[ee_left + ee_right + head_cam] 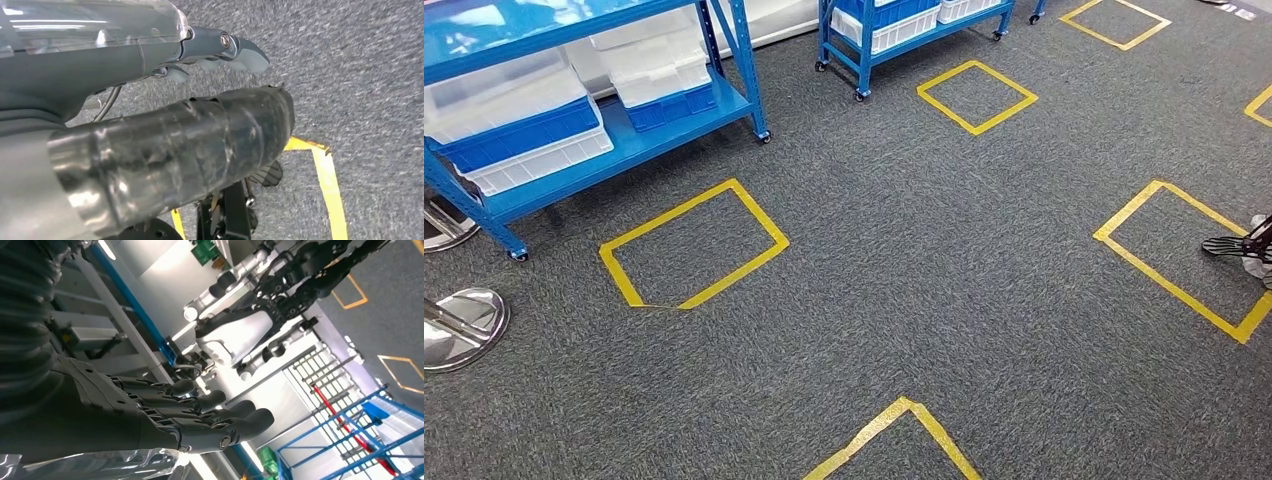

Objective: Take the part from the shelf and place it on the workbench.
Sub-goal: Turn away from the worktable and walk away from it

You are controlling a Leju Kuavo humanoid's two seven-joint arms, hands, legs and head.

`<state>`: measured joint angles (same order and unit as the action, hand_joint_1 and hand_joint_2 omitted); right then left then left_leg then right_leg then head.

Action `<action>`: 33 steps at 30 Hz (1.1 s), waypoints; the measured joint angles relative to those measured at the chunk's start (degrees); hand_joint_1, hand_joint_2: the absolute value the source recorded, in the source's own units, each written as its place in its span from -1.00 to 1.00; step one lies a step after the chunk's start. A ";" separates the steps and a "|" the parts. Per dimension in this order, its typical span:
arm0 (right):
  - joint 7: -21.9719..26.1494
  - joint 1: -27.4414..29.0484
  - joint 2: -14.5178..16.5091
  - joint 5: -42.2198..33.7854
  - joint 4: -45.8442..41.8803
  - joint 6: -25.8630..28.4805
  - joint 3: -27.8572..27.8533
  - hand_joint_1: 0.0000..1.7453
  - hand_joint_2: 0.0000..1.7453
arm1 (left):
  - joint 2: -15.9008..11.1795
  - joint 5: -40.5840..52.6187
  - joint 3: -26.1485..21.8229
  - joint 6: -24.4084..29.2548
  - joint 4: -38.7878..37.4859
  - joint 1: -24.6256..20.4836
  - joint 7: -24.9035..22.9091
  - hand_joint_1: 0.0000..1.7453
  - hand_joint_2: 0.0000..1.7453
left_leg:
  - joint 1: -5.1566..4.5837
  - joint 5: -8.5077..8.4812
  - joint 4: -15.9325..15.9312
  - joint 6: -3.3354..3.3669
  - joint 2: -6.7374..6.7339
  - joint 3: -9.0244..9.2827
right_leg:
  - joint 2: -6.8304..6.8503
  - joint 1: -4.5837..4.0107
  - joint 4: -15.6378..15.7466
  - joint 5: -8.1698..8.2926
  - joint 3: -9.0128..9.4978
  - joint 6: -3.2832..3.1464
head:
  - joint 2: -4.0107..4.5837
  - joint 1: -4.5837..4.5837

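Blue metal shelf (639, 150) carrying white and blue plastic bins (519, 120) stands on grey carpet (904, 280) marked with yellow tape squares (692, 245); which bin holds the part cannot be told. Left robot hand (220, 52) and right robot hand (200, 410) hold nothing, fingers extended.

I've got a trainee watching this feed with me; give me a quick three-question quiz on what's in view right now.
1. True or false: the blue shelf holds stacked white and blue bins.
2. The yellow tape squares on the carpet are: A) filled with boxes, B) bare inside, C) covered by mats.
3. Does the right hand hold the part?

Key: 1 true. 2 B. 3 No; its fingers lie stretched out with nothing between them.
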<state>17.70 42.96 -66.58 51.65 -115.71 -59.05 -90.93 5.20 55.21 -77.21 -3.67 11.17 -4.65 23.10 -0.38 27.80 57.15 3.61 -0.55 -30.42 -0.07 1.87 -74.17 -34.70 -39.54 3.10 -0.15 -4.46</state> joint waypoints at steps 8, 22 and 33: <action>-0.01 0.04 -0.07 0.01 0.02 0.02 0.01 -1.00 1.00 | 0.00 0.00 0.01 0.00 0.01 -0.06 0.01 -1.00 -1.00 | -0.50 1.01 1.40 -1.17 0.17 -0.33 | -0.16 -0.44 14.41 6.73 6.69 -1.39 | 0.00 -0.05; 0.01 0.01 -0.10 -0.01 -0.01 0.03 0.01 -1.00 1.00 | -0.04 0.00 0.00 0.00 0.00 0.01 0.00 -1.00 -1.00 | 0.11 0.88 1.69 -1.94 0.31 -0.81 | -0.05 -0.28 14.81 6.97 6.81 -1.66 | 0.01 -0.06; 0.00 0.00 -0.04 0.00 -0.01 -0.01 0.02 -1.00 1.00 | -0.02 0.00 0.02 0.00 0.00 -0.01 -0.01 -1.00 -1.00 | -0.02 0.14 0.74 -0.09 0.09 -0.50 | 0.00 -0.03 4.97 3.52 2.54 -0.35 | 0.01 0.05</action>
<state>17.70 42.97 -66.62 51.65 -115.71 -59.06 -90.91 5.18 55.21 -77.20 -3.67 11.17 -4.66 23.09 -0.40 27.93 57.90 3.52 -0.46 -30.92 -0.06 1.84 -69.20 -31.19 -37.00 2.75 -0.15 -4.41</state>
